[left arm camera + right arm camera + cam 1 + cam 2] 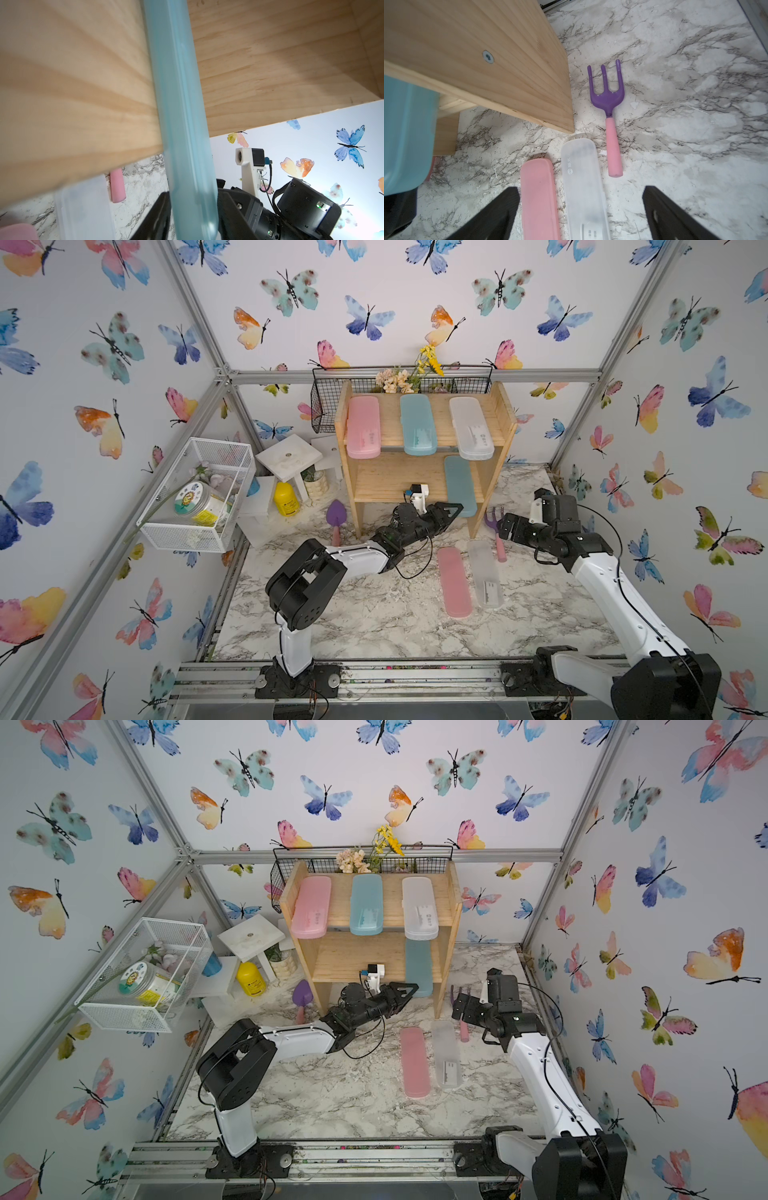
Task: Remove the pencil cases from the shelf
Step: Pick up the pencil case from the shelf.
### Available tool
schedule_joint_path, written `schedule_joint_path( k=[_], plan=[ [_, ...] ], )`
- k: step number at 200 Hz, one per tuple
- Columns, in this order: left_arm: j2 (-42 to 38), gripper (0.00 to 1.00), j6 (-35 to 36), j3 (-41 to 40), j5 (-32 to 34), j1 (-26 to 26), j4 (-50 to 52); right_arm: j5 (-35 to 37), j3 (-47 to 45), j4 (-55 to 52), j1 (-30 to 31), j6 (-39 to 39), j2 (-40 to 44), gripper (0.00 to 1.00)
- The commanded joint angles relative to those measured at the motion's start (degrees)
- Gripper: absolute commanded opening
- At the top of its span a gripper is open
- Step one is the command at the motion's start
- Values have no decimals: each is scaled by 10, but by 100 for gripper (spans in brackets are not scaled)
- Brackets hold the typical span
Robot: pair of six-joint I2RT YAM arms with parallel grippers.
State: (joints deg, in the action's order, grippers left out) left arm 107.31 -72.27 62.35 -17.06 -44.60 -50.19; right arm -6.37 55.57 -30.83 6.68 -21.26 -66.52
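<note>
Teal pencil case (459, 485); far end under shelf (390, 420)

The marble table (374, 614) is carrying the wooden shelf (505, 423). Its top tier is holding the upper pink case (363, 427), upper teal case (417, 425) and upper white case (471, 428); the lower teal case (459, 485) is lying on the bottom tier, poking past the front edge. On the marble, the loose pink case (454, 583) and loose white case (484, 574) are lying side by side, purple fork (493, 524) beside them, purple trowel (336, 514) lying by the shelf's other leg
</note>
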Motion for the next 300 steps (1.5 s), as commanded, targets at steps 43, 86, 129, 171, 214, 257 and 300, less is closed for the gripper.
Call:
schedule_joint_path(
  k=[43, 86, 129, 171, 214, 257, 300],
  plan=[
    [-15, 29, 13, -28, -5, 3, -27, -29, 10, 5, -4, 22, 17, 99],
    [-110, 24, 106, -134, 55, -6, -26, -128, 23, 27, -4, 29, 79, 99],
    [-269, 20, 278, -225, 220, -65, 125, -224, 42, 35, -1, -17, 122, 99],
    [-366, 18, 352, -267, 343, -130, 232, -235, 26, 98, 64, -94, 137, 99],
    [-412, 18, 349, -298, 384, -158, 261, -143, 44, 139, 226, -124, 91, 99],
    [-442, 18, 347, -307, 402, -170, 271, -83, 32, 206, 333, -147, 22, 99],
    [-472, 19, 341, -324, 409, -173, 278, -70, 42, 245, 357, -153, -36, 99]
  ],
)
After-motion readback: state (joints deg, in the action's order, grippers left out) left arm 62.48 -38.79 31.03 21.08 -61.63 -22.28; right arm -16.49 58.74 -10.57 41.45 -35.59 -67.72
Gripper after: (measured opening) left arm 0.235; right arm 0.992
